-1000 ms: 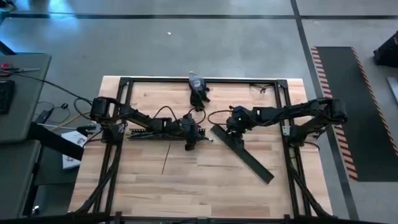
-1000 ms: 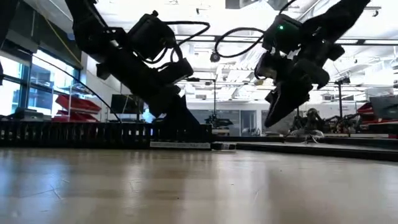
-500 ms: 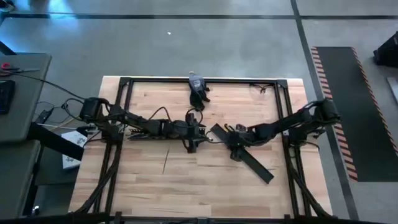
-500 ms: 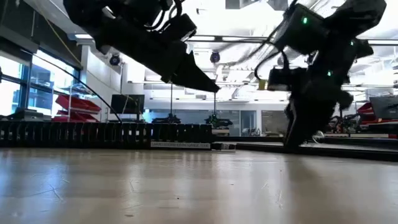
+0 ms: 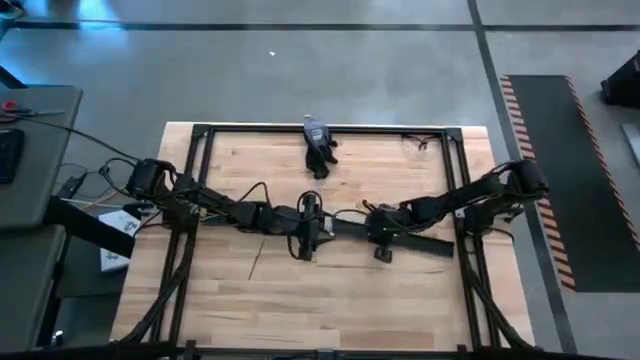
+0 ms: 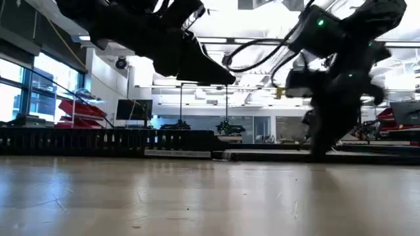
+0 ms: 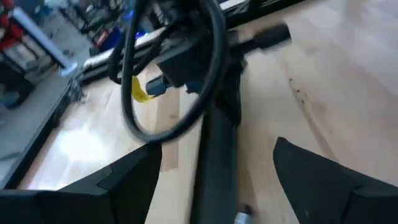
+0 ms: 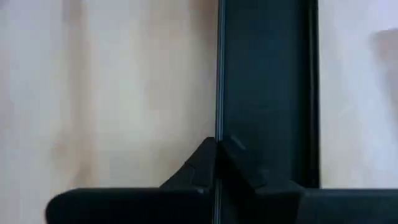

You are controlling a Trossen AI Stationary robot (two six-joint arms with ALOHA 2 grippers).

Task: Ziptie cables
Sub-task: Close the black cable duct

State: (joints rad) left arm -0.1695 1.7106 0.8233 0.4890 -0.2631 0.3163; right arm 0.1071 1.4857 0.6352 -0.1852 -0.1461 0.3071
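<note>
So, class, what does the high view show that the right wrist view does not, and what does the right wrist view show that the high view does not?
Only the high view shows the whole table, the left gripper over its middle, and a dark object near one edge. Only the right wrist view shows the right gripper pinched shut on the long edge of the black strip. Both show that strip lying on the wood.

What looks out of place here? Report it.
The right tool is shut on the edge of the flat black strip, not cables; the strip lies slightly slanted mid-table. The left tool hovers open nearby.
</note>
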